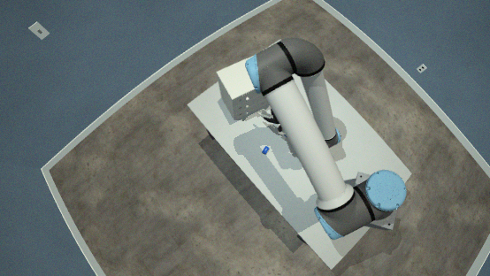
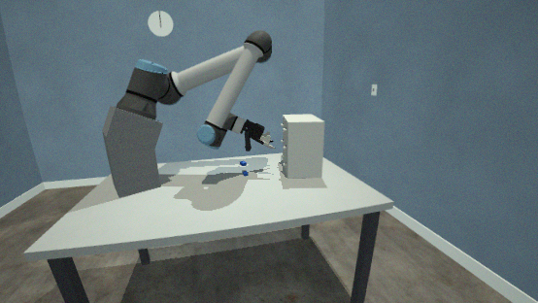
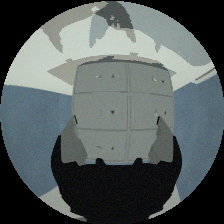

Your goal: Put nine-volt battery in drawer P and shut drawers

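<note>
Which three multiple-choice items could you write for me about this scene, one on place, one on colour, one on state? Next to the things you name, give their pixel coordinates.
1. Where is the chest (image 1: pixel 235 81) (image 2: pixel 305 146) (image 3: pixel 104 111)?
A. On the floor
B. On the table (image 1: pixel 354 124) (image 2: pixel 272 209)
C. On a wall shelf

2. What colour are the two small objects on the table?
A. Blue
B. Red
C. Green

3. How is the gripper (image 2: pixel 270 142) (image 3: pixel 117 116)?
A. Shut on a drawer knob
B. Shut, empty
C. Open

Key:
1 B: the exterior view shows its bottom on the tabletop.
2 A: both look blue in the exterior view.
3 C: the wrist view shows the fingers wide apart.
</note>
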`<state>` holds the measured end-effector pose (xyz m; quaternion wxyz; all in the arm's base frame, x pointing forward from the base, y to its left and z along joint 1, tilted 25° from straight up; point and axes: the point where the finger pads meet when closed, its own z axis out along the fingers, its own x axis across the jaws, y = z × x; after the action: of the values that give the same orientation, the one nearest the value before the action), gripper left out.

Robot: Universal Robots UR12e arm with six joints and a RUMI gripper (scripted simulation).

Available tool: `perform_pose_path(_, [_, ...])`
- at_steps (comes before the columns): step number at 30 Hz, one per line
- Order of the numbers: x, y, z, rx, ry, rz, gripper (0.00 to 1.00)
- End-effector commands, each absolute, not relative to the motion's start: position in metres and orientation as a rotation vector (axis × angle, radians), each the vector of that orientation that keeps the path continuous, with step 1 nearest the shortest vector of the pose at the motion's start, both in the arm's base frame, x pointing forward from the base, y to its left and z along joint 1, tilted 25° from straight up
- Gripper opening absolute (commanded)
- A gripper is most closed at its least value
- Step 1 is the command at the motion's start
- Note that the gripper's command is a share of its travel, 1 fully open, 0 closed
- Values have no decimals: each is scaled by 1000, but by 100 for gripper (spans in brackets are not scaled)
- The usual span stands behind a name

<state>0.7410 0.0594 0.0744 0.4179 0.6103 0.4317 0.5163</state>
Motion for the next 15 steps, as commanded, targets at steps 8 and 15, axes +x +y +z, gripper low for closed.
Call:
perform_pose_path(8, [733, 59, 79, 1592, 1150, 1264, 100])
perform_pose_path(15, [727, 59, 83, 1640, 1203, 1237, 100])
